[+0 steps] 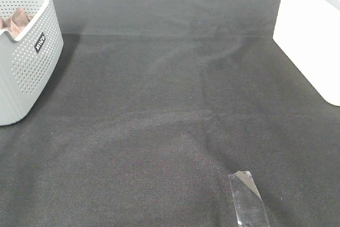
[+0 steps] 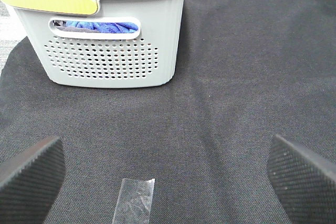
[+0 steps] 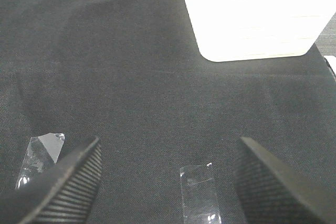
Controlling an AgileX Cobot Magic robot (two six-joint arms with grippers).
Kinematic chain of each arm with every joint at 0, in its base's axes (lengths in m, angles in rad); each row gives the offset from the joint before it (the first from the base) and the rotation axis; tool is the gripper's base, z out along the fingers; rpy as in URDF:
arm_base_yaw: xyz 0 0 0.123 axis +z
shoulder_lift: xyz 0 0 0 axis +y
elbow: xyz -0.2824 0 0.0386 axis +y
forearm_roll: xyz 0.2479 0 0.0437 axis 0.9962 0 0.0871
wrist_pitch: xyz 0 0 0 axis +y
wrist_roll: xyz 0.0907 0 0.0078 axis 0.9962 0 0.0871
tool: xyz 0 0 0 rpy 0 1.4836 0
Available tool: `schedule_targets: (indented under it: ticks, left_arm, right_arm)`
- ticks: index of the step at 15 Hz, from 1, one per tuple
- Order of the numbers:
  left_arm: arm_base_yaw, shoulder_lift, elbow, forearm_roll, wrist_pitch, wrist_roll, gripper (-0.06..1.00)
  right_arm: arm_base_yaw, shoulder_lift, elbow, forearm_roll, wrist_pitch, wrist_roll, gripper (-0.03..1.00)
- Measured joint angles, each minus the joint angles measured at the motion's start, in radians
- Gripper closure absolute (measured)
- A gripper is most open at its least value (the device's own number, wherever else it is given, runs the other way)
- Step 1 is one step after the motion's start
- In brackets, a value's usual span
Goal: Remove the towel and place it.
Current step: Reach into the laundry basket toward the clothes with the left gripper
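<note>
High view of a black fabric-covered worktop [image 1: 159, 104]. At its far left stands a grey perforated basket [image 1: 32, 73]. The brown towel [image 1: 16, 19] lies bunched inside the basket, with only a fold showing above the rim. In the left wrist view the towel rests on top of a blue cloth [image 2: 102, 25], which shows through the basket's handle slot.

The left tool [image 2: 165, 145] faces the basket from nearby, not touching it. Its 2 fingers are spread wide with nothing between them. A clear tape strip [image 1: 247, 198] lies flat well to the right of the basket. The right tool [image 3: 168, 150], seen only in its own wrist view, is only partly open and empty. It is well apart from the basket and faces a white box [image 3: 252, 19] on the side of the worktop opposite the basket.

Judged from this, the task has not begun: the towel is in the basket, untouched. Everything is left to do. A tool must reach into the basket, grip the towel without catching the blue cloth, lift it out and set it down.
</note>
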Motion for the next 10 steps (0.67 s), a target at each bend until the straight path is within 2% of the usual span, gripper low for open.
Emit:
schedule_targets:
  ticks: [10]
  left_arm:
    - [0.000,0.000,0.000,-0.001,0.000,0.011,-0.05]
  right_arm:
    - [0.000,0.000,0.000,0.000,0.000,0.000,0.28]
